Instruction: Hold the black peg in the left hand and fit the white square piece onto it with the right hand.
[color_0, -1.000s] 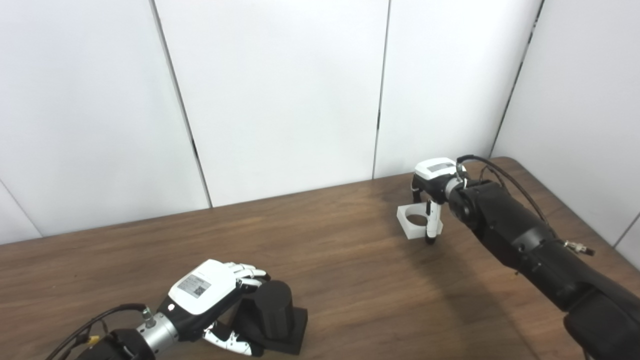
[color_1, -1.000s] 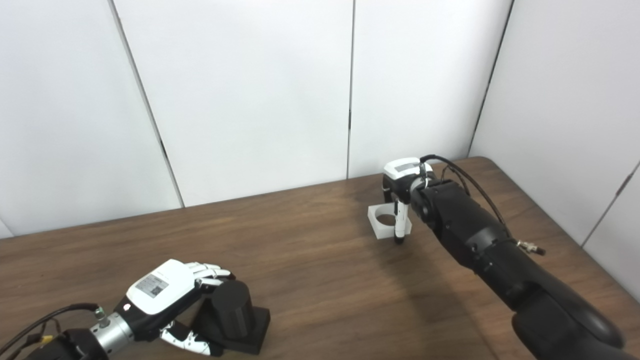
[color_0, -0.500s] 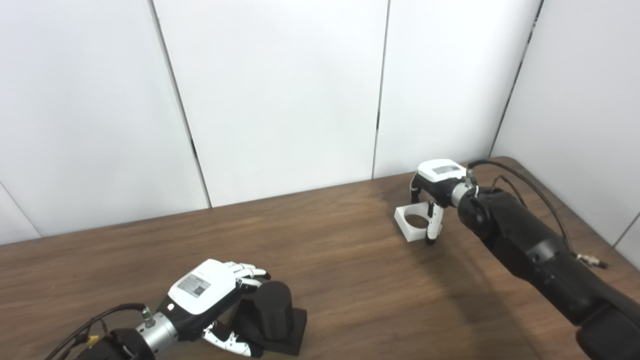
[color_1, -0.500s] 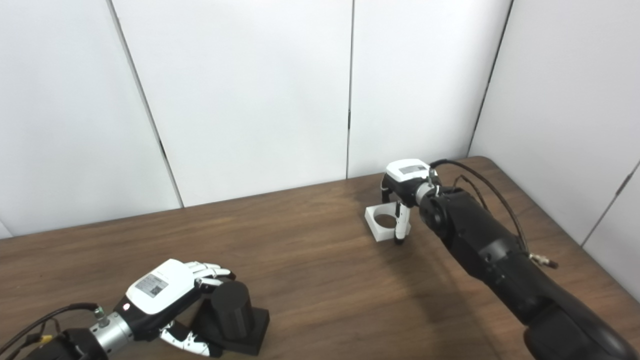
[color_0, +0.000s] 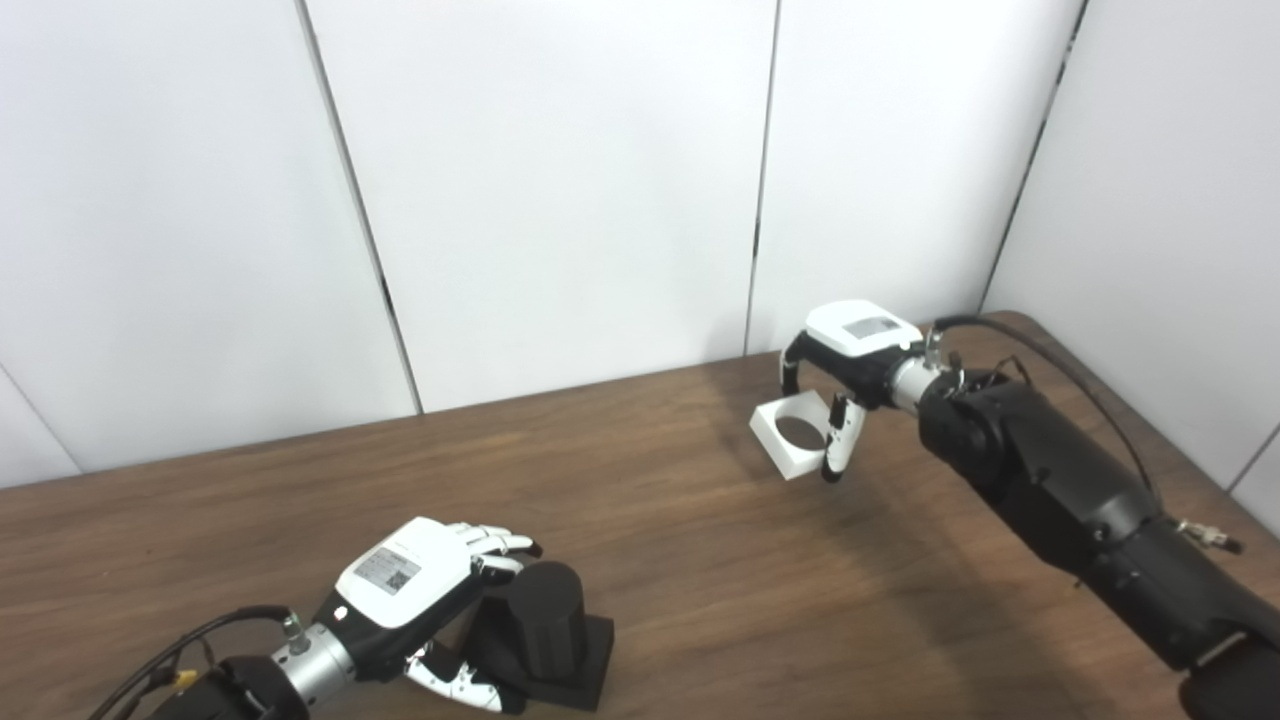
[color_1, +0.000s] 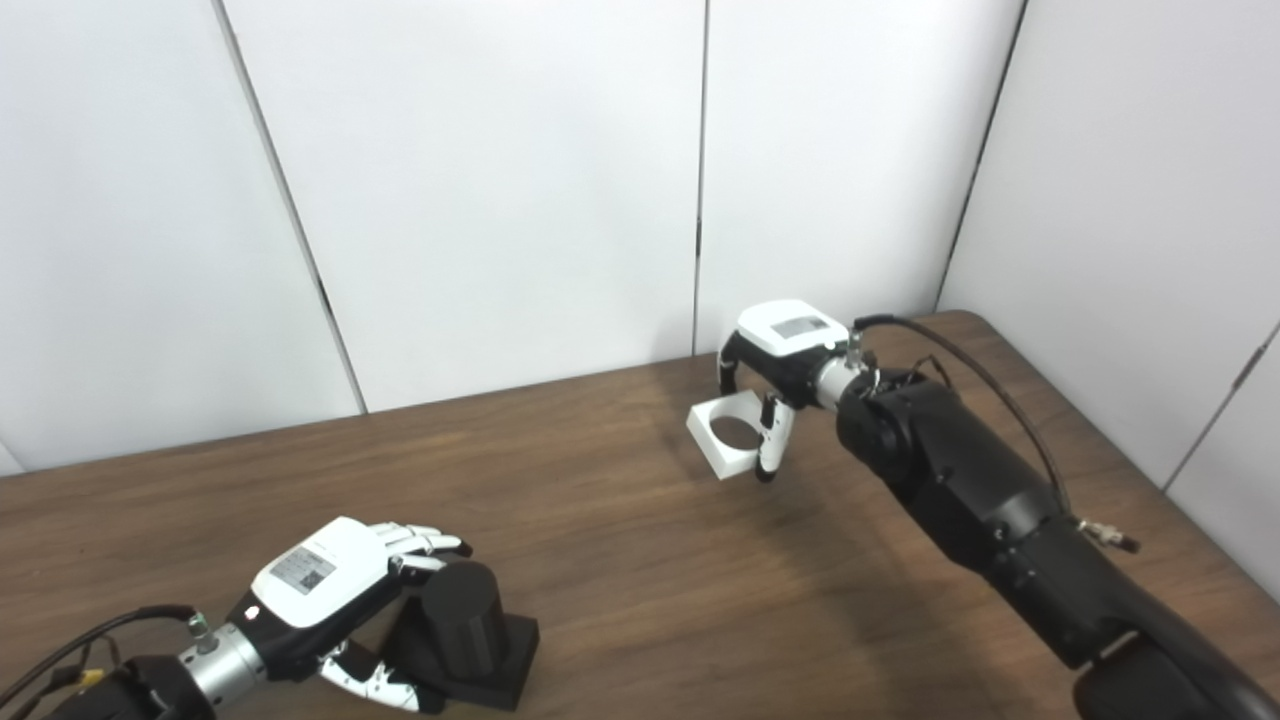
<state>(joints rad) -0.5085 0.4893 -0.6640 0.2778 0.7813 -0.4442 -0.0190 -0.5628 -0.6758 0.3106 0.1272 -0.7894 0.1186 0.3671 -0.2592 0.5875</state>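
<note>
- Black peg (color_0: 545, 618): one matte black upright cylinder on a flat black square base (color_0: 588, 655), at the near left of the table, standing upright, base flat on the wood.
- Brown wood-grain table (color_0: 700, 570): one, spans the whole width, white wall panels (color_0: 560, 180) behind it.
- Right arm (color_0: 1060, 500): black, comes in from the lower right and stretches forward and leftward toward the far right part of the table, a black cable looping over its top.
- Left arm (color_0: 250, 680): enters at the bottom left corner, low over the table, silver wrist, cables trailing.
- Left hand (color_0: 420, 600): white-backed, back of hand facing up, fingers curled around the left side of the peg's cylinder, thumb down by the base; it wraps the peg.
- Right hand (color_1: 775, 385): white-backed, palm down, fingers bent downward in a pinch; it holds the square piece, one white finger over the piece's near right edge.
- White square piece (color_1: 728, 433): one flat white plastic block with a round hole through it, tilted, raised clear of the table under the right hand, well apart from the peg and to its far right.
- Count: two hands, one peg, one white piece.
</note>
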